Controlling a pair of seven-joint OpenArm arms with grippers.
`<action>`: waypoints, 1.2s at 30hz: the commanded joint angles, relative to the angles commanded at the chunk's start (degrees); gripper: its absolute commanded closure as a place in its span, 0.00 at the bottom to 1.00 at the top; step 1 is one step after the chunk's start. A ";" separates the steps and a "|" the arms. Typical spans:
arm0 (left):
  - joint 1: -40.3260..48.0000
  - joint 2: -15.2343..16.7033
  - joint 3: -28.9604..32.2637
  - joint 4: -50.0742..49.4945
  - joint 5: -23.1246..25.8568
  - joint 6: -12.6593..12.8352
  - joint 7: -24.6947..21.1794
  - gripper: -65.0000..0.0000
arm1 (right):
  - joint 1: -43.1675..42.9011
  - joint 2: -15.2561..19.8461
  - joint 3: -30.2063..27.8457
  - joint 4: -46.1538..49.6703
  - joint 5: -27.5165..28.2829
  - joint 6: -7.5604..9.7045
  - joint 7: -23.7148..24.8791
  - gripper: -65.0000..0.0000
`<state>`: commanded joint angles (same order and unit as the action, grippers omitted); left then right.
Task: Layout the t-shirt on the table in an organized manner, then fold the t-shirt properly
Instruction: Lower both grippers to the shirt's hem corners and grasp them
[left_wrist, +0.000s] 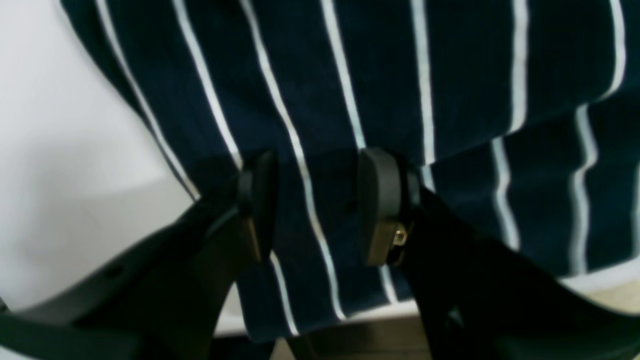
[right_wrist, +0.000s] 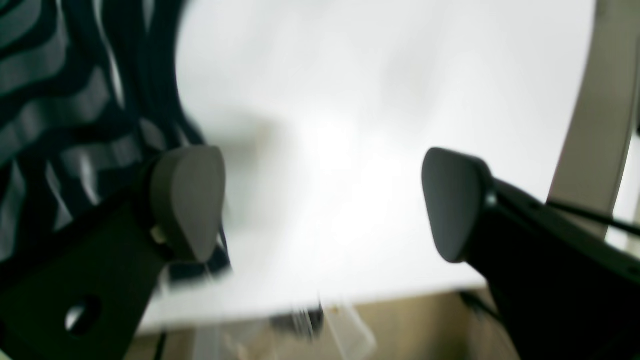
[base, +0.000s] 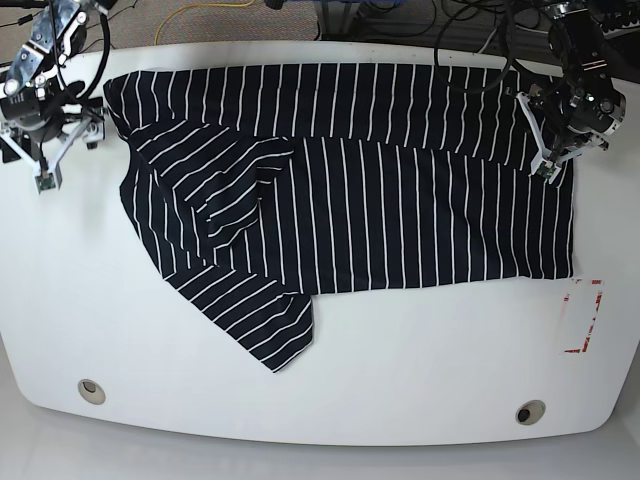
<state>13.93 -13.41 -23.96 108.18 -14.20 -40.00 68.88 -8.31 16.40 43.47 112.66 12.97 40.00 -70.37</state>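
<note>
The striped t-shirt (base: 400, 200) lies spread across the far half of the white table (base: 400, 370), with a folded layer along its far edge and a sleeve flap reaching toward the front left. My left gripper (base: 545, 168) hovers at the shirt's right far corner. In the left wrist view its fingers (left_wrist: 380, 200) stand apart over the striped fabric (left_wrist: 350, 75), and the left gripper (left_wrist: 318, 200) looks open. My right gripper (base: 45, 180) is off the shirt's left end. It hangs wide open (right_wrist: 320, 202) above bare table (right_wrist: 375, 100), with the shirt (right_wrist: 50, 100) beside its left finger.
Two metal grommet holes (base: 91, 390) (base: 530, 412) sit near the front edge. A red-and-white tape rectangle (base: 582, 315) marks the right side. Cables run beyond the far edge. The table's edge is close under both grippers in the wrist views.
</note>
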 joint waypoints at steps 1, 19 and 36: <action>-0.53 0.00 0.00 0.62 -1.14 0.00 1.41 0.62 | 1.32 -0.26 -0.09 -0.18 -0.09 0.00 0.00 0.08; -14.77 -1.14 -6.51 3.60 -7.38 0.00 11.12 0.45 | 19.87 -0.44 -9.76 -22.95 -0.18 0.00 10.99 0.08; -28.66 -1.93 -3.43 -3.25 8.44 0.00 4.22 0.45 | 32.97 1.05 -17.85 -55.03 -2.99 0.00 33.23 0.08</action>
<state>-14.73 -15.34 -27.38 104.92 -5.76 -40.00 73.10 24.66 17.45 25.63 57.63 9.98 40.00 -37.14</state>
